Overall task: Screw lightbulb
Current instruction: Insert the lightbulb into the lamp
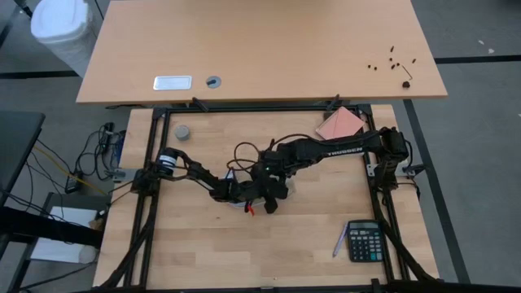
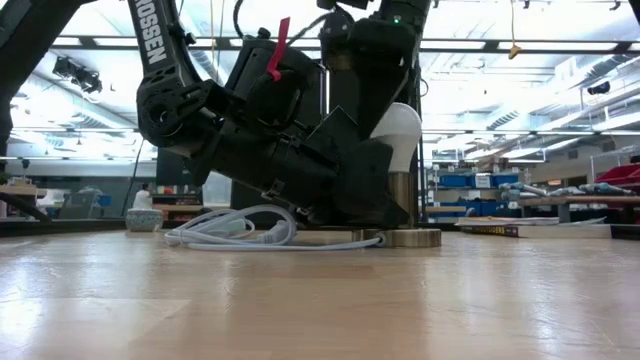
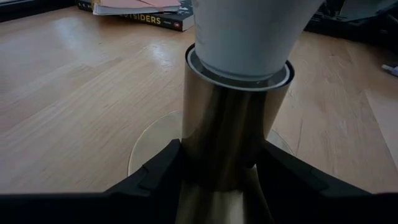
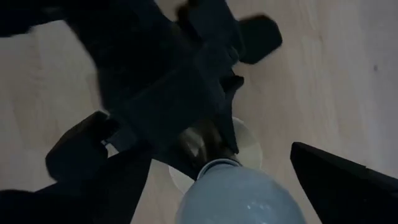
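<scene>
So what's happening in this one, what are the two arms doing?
Both arms meet mid-table. The left gripper clamps the brass socket just above its round base, steadying it. The lightbulb sits upright in the socket, with the right gripper coming down over it, fingers spread on either side and apparently not gripping. A white cable lies coiled beside the base.

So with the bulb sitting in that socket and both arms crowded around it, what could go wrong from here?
1. The left gripper clamps the brass socket; if that grip slips, the socket could turn with the lightbulb instead of tightening.
2. The right gripper has both fingers clear of the glass, so it has no hold on the bulb and may spin uselessly.
3. The white cable coils beside the base, under the arms, and could snag.
</scene>
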